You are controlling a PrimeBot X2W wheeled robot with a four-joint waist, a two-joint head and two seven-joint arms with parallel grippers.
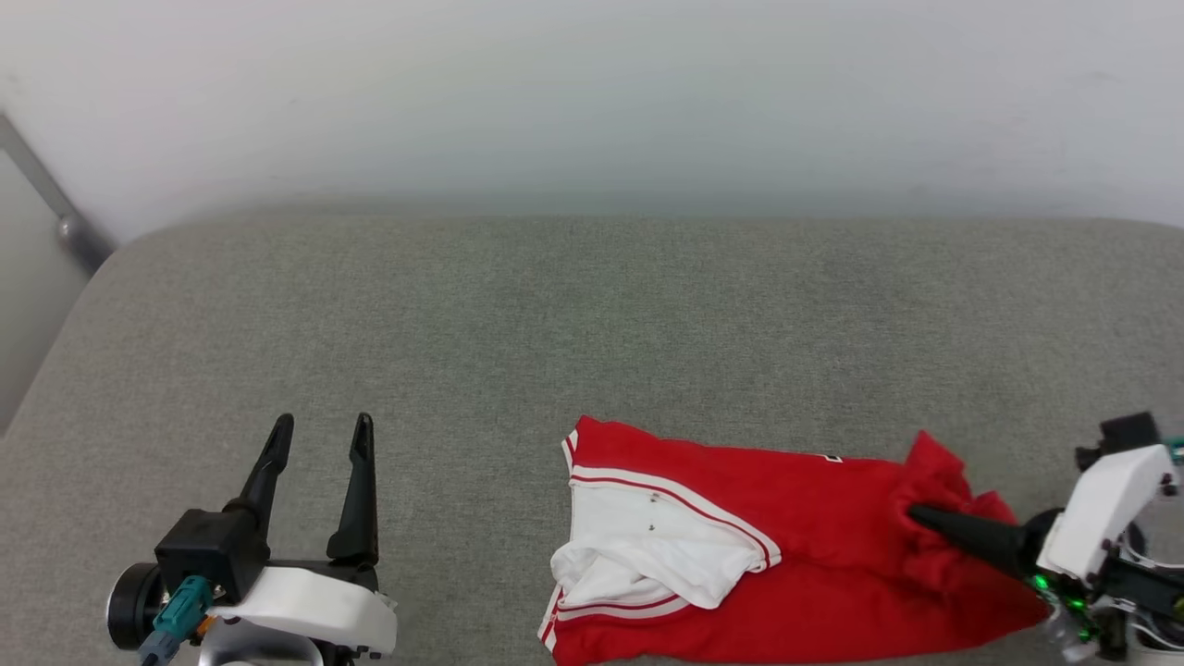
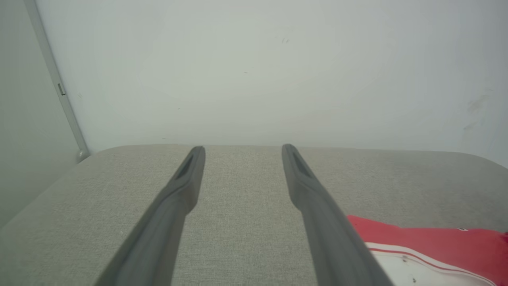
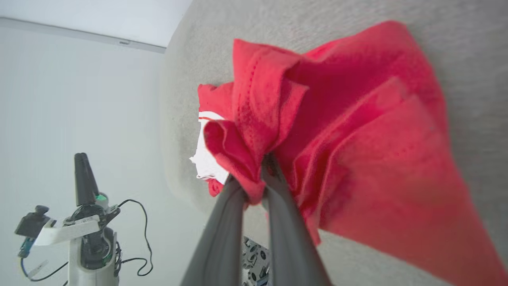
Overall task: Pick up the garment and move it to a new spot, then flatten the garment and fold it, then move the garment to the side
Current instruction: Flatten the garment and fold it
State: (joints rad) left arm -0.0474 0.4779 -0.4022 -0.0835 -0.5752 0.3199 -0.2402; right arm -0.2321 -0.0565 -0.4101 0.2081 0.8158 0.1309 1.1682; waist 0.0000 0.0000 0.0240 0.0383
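Head view, 8 o'clock: left jaws spread wide, nothing between them. Their fingers [image 1: 356,490] point toward 12 over the bare grey upholstered cushion [image 1: 555,324], well apart from the cloth.

5 o'clock: red jersey [image 1: 814,564] lies on the cushion close to its near edge, rumpled rather than flat. A white sleeve [image 1: 647,555] with red striped trim is turned up on top at the jersey's left end.

4 o'clock: right jaws pressed together, pinching a gathered wad of red fabric [image 3: 258,119] at the jersey's right end. The right wrist view shows the cloth squeezed between the right fingers [image 3: 226,206].

Risks (judgement):
- The pinch takes only a small wad, so on lifting the cloth may slide out.
- The trailing part may drag on the cushion and tug the grip loose.
- The near edge is close, so a dropped jersey could slip off it.
- The turned-up sleeve may stay crumpled and hamper flattening.

Containers: none to log.
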